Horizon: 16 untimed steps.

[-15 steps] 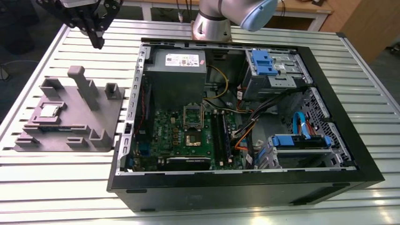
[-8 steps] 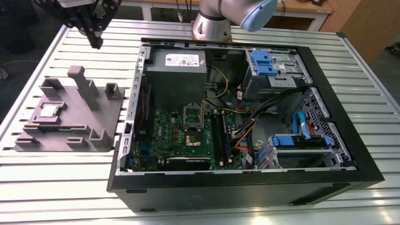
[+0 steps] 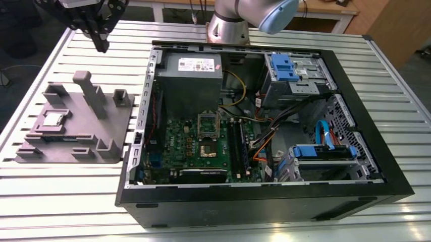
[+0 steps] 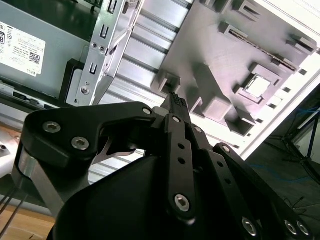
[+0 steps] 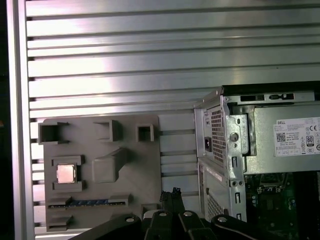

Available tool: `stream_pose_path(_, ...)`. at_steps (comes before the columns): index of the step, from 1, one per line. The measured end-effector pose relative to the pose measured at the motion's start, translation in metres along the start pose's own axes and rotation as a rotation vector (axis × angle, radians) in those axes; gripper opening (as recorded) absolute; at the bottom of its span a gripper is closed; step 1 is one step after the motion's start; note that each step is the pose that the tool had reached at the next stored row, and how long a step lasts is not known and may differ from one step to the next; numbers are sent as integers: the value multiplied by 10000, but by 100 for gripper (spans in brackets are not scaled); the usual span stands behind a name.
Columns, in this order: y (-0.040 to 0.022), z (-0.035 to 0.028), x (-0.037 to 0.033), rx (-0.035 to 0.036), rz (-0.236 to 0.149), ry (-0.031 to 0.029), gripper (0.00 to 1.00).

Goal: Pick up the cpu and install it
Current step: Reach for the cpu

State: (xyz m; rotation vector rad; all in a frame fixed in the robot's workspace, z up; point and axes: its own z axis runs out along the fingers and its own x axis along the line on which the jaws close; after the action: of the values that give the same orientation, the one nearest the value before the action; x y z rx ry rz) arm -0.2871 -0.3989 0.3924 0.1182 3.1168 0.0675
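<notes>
item: cpu (image 3: pixel 52 119), seated in grey fixture (image 3: pixel 81 123). i judge it light, stiff, fragile; take opposite edges. tool (image 3: pixel 102 47) clenched, empty, well apart.

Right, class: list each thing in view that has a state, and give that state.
grey fixture: flat on the table.
cpu: seated in the fixture's recess, not gripped.
gripper: shut, empty, above the table.
computer case: on its side, panel off.
motherboard socket: appears empty.
</notes>
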Motion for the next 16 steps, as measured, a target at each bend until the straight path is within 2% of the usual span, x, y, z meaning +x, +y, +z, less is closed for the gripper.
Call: stream_pose_path(16,-4,1,50,1,0,11,10)
